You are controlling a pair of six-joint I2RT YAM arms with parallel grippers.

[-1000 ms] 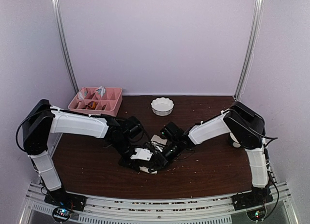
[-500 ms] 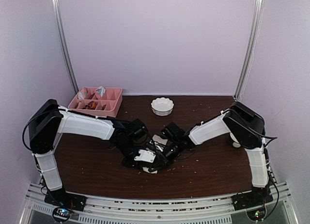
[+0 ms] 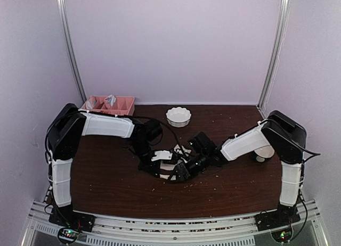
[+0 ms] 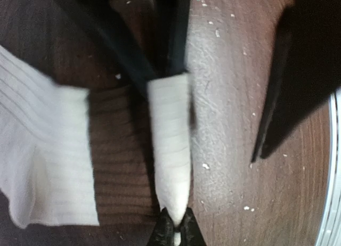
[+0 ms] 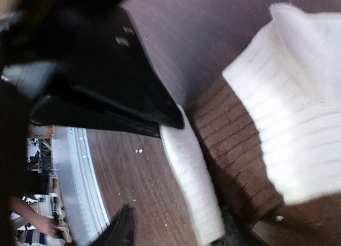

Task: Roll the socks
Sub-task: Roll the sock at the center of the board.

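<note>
At 10 o'clock on the counter point(image 3: 101, 187) sits a pink tray point(image 3: 128, 101), clear of the work. The left arm point(image 3: 106, 125) reaches past it toward the middle, where the socks point(image 4: 48, 166) lie as ribbed cream and brown fabric; I cannot tell which piece belongs to which sock. The left gripper point(image 4: 173, 231) is pinched tight on the 6 o'clock end of a narrow cream fold point(image 4: 169, 145) in its wrist view, probably to keep that raised edge taut so it can be turned over into a roll, which seems barely begun. A white scalloped bowl point(image 3: 178, 112) stands apart at 12 o'clock with nothing touching it. From 3 o'clock the right arm point(image 3: 242, 145) comes in low. The right gripper point(image 5: 178, 230) stands part-open with a finger on each side of the same fold, gripping nothing; it looks placed either to leave the fabric to the left side or to take a fresh hold. Compared with a second ago, the left gripper has gone from slightly open to shut, and the right one has let go and spread. The spot where the two meet has shifted from nearer the 6 o'clock edge toward the middle of the counter, slightly to the right, and both arms have swung that way.
</note>
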